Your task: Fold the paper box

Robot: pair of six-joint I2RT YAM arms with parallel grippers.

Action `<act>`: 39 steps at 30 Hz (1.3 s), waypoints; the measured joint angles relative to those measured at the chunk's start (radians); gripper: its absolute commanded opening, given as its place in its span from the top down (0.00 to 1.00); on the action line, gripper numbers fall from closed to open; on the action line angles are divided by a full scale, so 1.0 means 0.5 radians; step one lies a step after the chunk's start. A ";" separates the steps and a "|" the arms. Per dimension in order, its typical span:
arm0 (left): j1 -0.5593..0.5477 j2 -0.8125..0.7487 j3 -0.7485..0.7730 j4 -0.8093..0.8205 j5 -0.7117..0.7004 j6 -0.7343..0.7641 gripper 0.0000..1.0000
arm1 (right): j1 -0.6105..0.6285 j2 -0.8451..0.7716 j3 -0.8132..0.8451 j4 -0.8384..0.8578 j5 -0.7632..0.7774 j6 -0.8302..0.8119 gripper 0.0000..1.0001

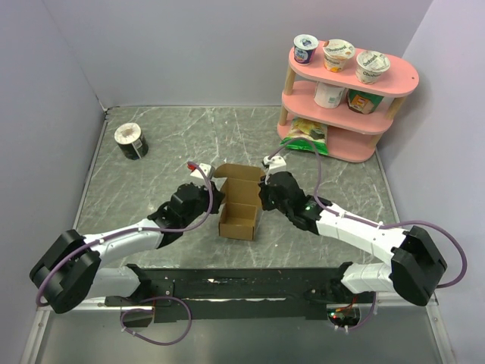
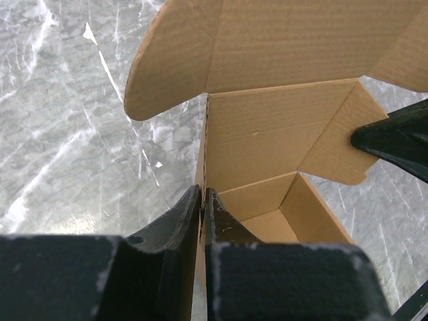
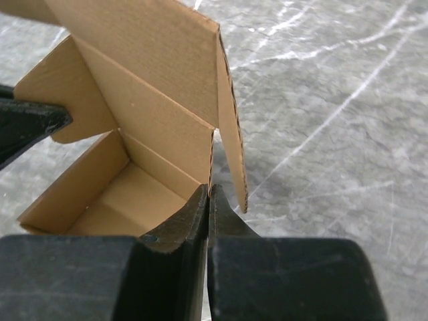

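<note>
Marble table [image 1: 151,174]; open brown paper box [image 1: 239,216], pinched: left end effector [image 2: 202,200], right end effector [image 3: 208,197].

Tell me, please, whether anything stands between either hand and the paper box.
Nothing visible does. The left hand is shut on the left flap of the paper box's raised lid, and the right hand is shut on the lid's right flap. Each pinches the cardboard edge directly, with nothing in between.

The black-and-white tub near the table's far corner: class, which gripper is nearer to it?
Left. The left gripper pinches the paper box's left lid flap, on the side facing the black-and-white tub; the right gripper pinches the opposite flap, farther away.
</note>
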 measured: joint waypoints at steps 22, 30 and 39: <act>-0.266 -0.117 -0.147 0.048 -0.491 -0.232 0.90 | 0.287 0.135 0.170 -0.154 0.561 0.385 0.95; -0.372 -0.117 -0.177 0.032 -0.665 -0.337 0.90 | 0.424 0.188 0.173 -0.235 0.782 0.555 0.95; -0.503 -0.116 -0.198 0.038 -0.874 -0.397 0.91 | 0.450 0.259 0.266 -0.350 0.863 0.726 0.96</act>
